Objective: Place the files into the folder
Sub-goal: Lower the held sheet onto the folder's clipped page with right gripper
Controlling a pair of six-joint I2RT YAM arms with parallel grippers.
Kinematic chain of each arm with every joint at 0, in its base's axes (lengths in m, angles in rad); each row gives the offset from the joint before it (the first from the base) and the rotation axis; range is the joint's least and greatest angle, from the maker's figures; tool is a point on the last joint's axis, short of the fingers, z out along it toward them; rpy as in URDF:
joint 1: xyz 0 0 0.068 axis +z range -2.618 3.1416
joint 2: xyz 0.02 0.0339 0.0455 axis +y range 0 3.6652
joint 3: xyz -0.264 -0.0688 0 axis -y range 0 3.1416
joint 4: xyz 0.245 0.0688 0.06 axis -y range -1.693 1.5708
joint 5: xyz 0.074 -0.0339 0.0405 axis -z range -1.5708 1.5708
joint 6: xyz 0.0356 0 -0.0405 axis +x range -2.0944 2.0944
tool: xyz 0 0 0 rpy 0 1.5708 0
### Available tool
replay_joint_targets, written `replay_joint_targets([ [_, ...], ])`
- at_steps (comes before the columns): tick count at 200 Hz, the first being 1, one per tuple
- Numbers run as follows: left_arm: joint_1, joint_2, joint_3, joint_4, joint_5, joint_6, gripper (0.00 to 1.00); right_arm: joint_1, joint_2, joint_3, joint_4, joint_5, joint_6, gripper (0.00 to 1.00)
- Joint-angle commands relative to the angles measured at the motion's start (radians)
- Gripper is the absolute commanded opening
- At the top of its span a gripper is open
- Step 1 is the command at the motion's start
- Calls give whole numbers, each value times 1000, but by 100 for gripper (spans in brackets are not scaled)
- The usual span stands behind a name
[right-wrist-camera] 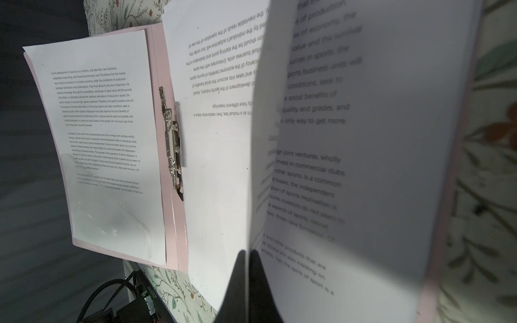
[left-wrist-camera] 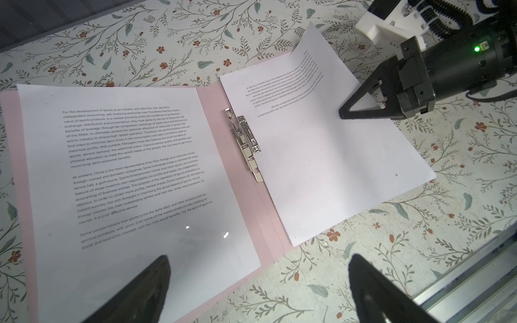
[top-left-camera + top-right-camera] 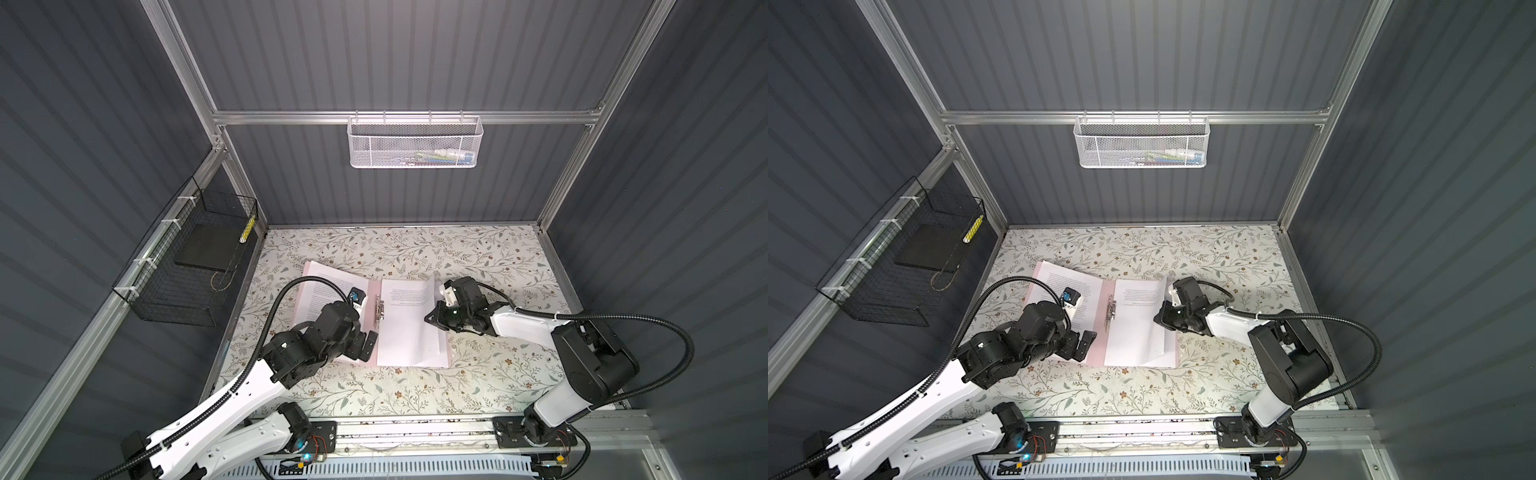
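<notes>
One folder [image 2: 212, 112]. One clip [image 2: 246, 142]. Three sheets [image 2: 126, 181] visible: one at 9 o'clock from clip, two at 3 o'clock. Two baskets: white basket [image 3: 413, 143], black basket [image 3: 183, 291]. One slab [image 3: 205, 247]. Two pincers: left pincer [image 2: 260, 260], right pincer [image 2: 342, 113].

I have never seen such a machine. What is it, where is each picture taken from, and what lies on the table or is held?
These are two robot arms at a table with a flowered cover. Each arm ends in an end effector, a clamp with two fingers. Two nearly equal pictures look down from above; each of the other two comes from a camera on one arm's wrist. On the table lies an open pink folder with a metal clip at its spine. A printed sheet lies on the half near the left arm. The left end effector is open and holds nothing. The right end effector is shut on the edge of the top sheet on the other half and holds it raised; the right wrist picture shows a lower sheet beneath it.
</notes>
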Motion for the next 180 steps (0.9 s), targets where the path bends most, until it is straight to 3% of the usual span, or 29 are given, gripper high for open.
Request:
replay_joint_targets([
  [1,5,0,2,2,14,17,100,5,14,1,12,-12,14,0],
  [159,6,11,3,1,17,18,100,14,24,2,20,-14,22,0],
  [180,6,13,3,0,18,18,100,15,24,2,17,-10,23,5],
])
